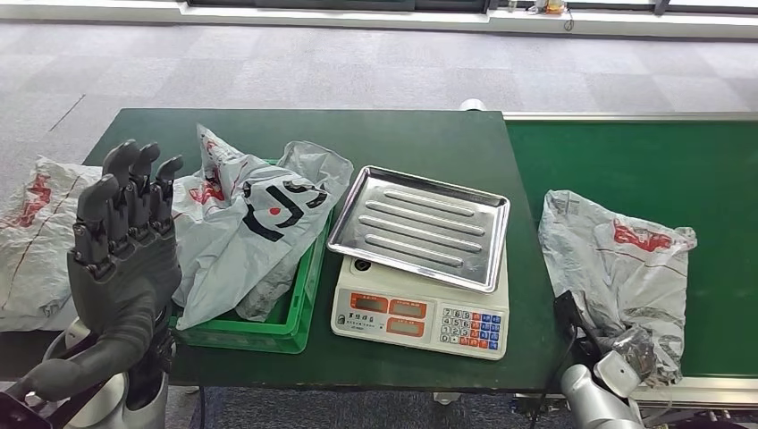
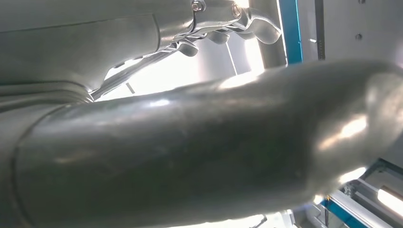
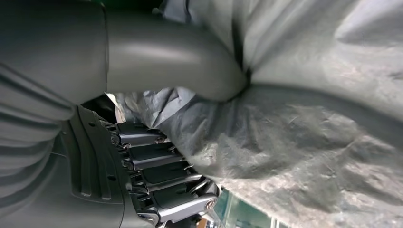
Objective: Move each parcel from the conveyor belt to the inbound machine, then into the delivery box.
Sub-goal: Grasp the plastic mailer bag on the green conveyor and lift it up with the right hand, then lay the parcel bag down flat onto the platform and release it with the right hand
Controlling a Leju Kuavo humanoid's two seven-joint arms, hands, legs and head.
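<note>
On the green table (image 1: 402, 134), scale (image 1: 420, 308); grey carpet (image 1: 268, 71) beyond.

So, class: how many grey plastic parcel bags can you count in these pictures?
3: one grey plastic parcel bag on the green conveyor belt, gripped by the right hand; one in the green plastic crate; one at the table's left edge. Others may lie hidden beneath.
</note>
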